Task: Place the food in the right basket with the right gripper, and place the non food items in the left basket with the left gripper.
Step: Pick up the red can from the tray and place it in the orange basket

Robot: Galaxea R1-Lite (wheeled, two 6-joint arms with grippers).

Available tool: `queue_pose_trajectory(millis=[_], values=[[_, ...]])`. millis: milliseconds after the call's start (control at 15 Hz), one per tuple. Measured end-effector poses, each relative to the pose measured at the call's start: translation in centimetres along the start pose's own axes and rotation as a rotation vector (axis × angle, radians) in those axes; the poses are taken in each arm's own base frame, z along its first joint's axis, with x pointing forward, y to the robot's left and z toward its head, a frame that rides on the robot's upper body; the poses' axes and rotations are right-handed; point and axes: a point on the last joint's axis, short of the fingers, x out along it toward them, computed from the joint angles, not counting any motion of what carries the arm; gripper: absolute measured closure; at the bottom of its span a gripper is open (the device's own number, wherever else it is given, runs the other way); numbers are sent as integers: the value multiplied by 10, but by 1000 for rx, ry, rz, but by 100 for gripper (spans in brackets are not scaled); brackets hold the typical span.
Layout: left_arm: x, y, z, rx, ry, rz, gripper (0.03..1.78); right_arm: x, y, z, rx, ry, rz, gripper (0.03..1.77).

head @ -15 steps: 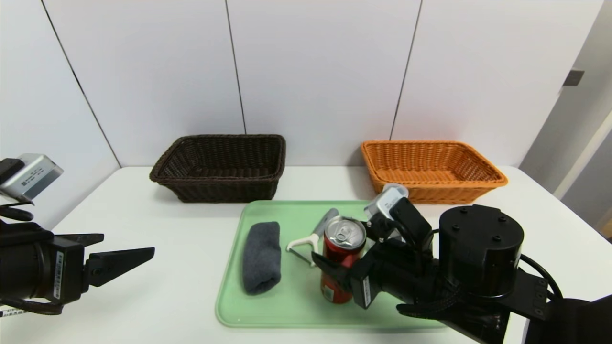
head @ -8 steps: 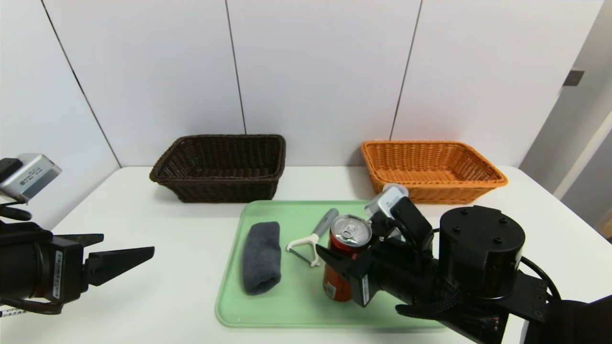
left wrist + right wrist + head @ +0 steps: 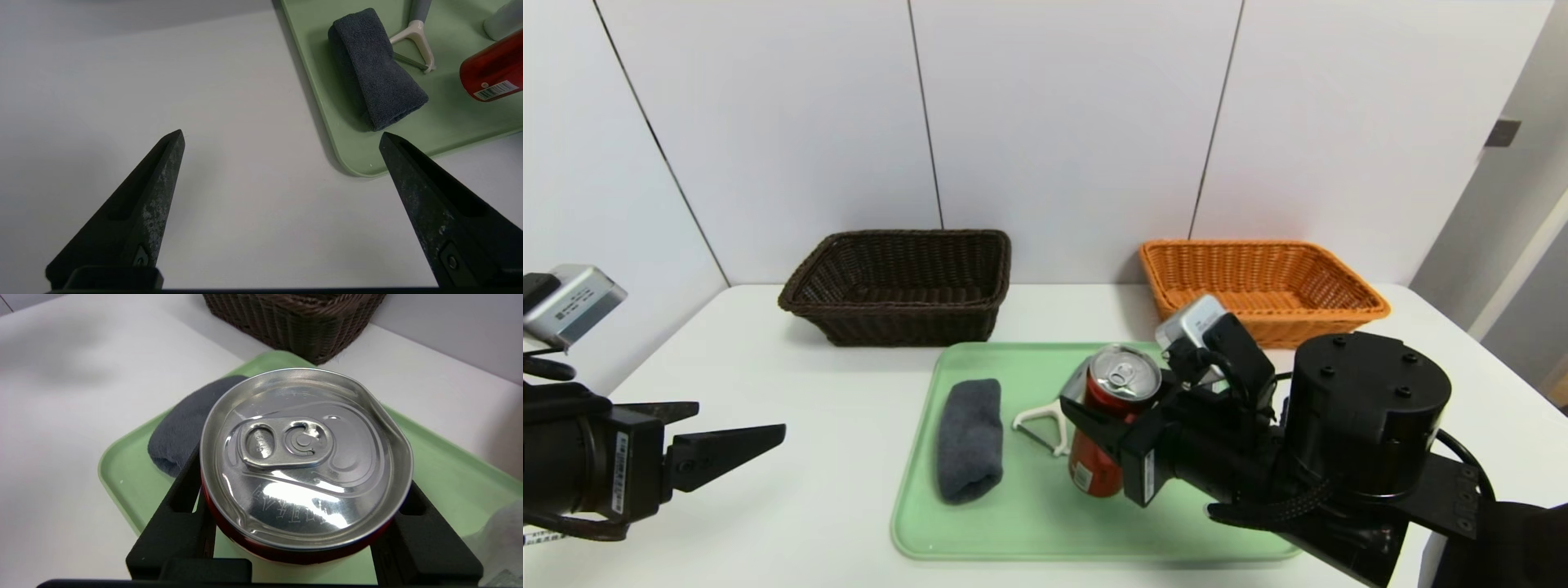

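**Red can clamped near its rim, clear of the tray**

Going left to right: the left gripper [image 3: 731, 445] is hanging at the table's 8 o'clock edge with its pointed fingers spread wide and empty. The dark brown basket [image 3: 898, 286], stiff woven wicker, is sitting at 11 o'clock. On the smooth green tray [image 3: 915, 523] the rolled grey cloth [image 3: 969, 441] is lying soft and nappy; it looks easiest to pinch across its middle. At its 3 o'clock the white peeler [image 3: 1039, 420] is lying flat, thin and rigid, and its grey handle seems the safest hold.

The right gripper [image 3: 1098, 425] is clamping the red can [image 3: 1104, 441] just below the silver lid [image 3: 304, 457]. The can is tilting, its base apparently off the tray. Its thin wall is already buckling at the rim, so it is probably light and easily crushed, and slick too. A lower, gentler grip would likely suit it. The white bottle [image 3: 500, 539] is barely showing beside the gripper. The orange basket [image 3: 1262, 286], flaring wicker, is waiting at 1 o'clock.
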Motion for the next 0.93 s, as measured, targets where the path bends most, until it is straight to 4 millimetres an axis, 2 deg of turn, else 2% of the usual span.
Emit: queue_pose_trajectory(millis=[400, 933], values=[[-1, 0, 0, 1, -3, 0, 12, 0, -1, 29, 1, -52, -22, 82], [-3, -1, -1, 1, -11, -1, 12, -2, -14, 95, 8, -127, -90, 86]])
